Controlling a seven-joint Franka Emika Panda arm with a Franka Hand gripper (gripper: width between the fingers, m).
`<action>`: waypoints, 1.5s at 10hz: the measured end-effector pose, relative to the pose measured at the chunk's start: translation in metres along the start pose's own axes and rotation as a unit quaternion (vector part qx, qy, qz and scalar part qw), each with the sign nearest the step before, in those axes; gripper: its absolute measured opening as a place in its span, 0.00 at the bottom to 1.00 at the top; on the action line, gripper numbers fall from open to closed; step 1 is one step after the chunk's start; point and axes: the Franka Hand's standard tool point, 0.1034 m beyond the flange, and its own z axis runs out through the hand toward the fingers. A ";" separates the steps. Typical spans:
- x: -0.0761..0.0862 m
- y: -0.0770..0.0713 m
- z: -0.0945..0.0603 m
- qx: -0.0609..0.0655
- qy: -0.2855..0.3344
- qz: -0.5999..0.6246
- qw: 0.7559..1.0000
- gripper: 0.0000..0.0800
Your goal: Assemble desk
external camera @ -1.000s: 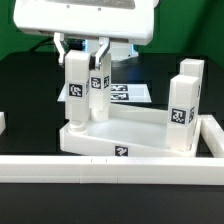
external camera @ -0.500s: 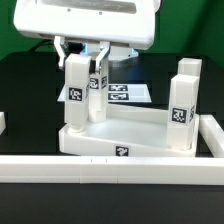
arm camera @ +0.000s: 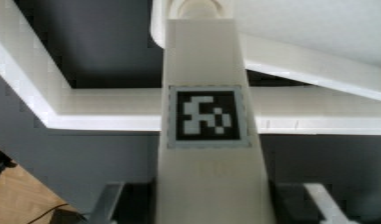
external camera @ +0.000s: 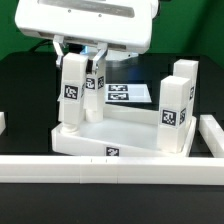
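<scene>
Nearest, long white rail (external camera: 110, 167) along worktop's front edge. Behind, desk top (external camera: 120, 140) mid-worktop, rigid, light, likely slick plastic. Pincer (external camera: 80, 52) clenched on upright leg (external camera: 73, 92); best gripped across flat upper faces. Farthest, marker board (external camera: 128, 95).

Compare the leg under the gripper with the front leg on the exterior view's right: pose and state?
The gripped leg stands at the desk top's left side with the gripper closed on its upper end; the right leg stands free, nothing touching it. The gripped leg leans slightly; the right leg looks upright. Both are white, square-section, tagged, and standing in the desk top.
</scene>
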 end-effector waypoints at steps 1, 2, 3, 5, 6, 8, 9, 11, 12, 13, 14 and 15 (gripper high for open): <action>0.000 0.000 0.000 0.000 -0.002 0.000 1.000 0.36; 0.000 0.000 0.001 0.000 -0.002 0.000 1.000 0.36; 0.000 0.000 0.001 0.000 -0.002 0.000 1.000 0.36; -0.001 0.003 0.001 -0.001 0.000 0.000 1.000 0.36; -0.002 0.003 0.001 -0.001 0.002 0.001 1.000 0.36; -0.003 0.003 0.001 -0.002 0.004 0.001 1.000 0.36; -0.003 0.003 0.002 -0.003 0.005 0.000 1.000 0.36; -0.003 0.003 0.002 -0.003 0.006 0.001 1.000 0.36; -0.003 0.003 0.002 -0.003 0.004 0.002 1.000 0.36; -0.005 0.003 0.003 -0.001 -0.001 0.002 1.000 0.36; -0.005 0.003 0.003 -0.001 -0.001 0.002 1.000 0.55; -0.005 0.003 0.003 -0.001 -0.003 0.001 1.000 0.55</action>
